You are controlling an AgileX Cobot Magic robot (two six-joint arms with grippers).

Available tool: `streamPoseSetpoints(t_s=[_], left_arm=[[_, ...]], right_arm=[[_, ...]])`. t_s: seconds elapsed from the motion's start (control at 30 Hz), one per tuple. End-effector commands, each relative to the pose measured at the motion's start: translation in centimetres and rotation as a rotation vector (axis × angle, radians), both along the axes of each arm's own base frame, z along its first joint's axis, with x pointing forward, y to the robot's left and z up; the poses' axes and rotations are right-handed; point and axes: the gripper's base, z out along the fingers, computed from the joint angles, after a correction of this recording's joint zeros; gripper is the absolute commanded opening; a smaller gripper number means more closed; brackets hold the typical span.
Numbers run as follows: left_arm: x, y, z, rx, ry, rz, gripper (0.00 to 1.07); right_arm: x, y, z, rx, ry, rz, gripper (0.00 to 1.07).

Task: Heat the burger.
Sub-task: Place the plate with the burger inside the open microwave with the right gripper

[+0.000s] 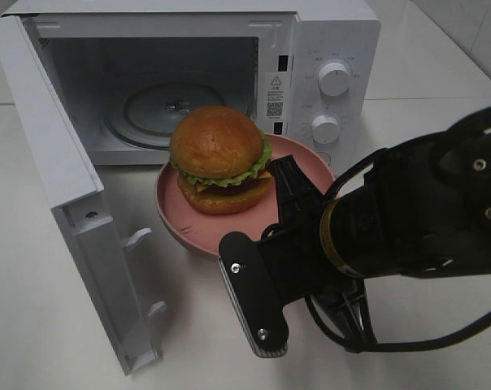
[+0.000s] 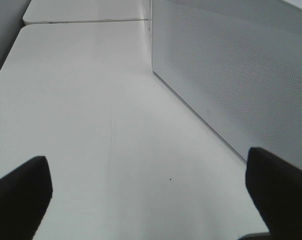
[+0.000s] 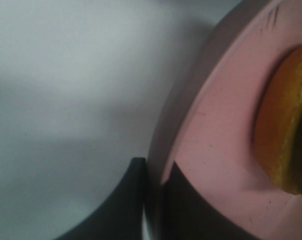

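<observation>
Your right end effector (image 3: 153, 172) was clamped on the rim of the pink plate (image 1: 180, 218) at 4 o'clock, with the burger (image 1: 219, 158) sitting on it before the open microwave (image 1: 327, 49). You would have done best to keep it level and feed it straight toward 12 o'clock. Your right arm (image 1: 416, 203) reached in from 3 o'clock. The left end effector (image 2: 148, 192) gaped, empty.

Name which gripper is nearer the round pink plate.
Right: right gripper clamps the round pink plate at its rim; left gripper hangs open beside the white microwave, away from it.
</observation>
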Motion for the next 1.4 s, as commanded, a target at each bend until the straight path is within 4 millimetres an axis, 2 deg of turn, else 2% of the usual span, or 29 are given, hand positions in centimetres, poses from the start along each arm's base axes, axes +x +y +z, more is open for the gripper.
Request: streamPoseSetpoints(t_s=[0.03, 0.37, 0.63, 0.87, 1.4], left_arm=[[-0.3, 0.0, 0.0, -0.006, -0.035, -0.005, 1.0], [-0.3, 0.0, 0.0, -0.006, -0.035, -0.005, 1.0], [-0.3, 0.0, 0.0, -0.006, -0.035, -0.005, 1.0], [-0.3, 0.0, 0.0, -0.006, -0.035, -0.005, 1.0], [-0.3, 0.0, 0.0, -0.006, -0.035, -0.005, 1.0]], right_arm=[[0.8, -0.5, 1.5, 0.024, -0.037, 0.087, 0.01], [1.7, -2.5, 1.9, -0.016, 0.03, 0.16, 0.0], [2.0, -3.3, 2.0, -0.003, 0.076, 0.239, 0.0], [2.3, -3.6, 2.1, 0.007, 0.076, 0.32, 0.0], [3.1, -3.1, 2.7, 0.041, 0.002, 0.319, 0.0]])
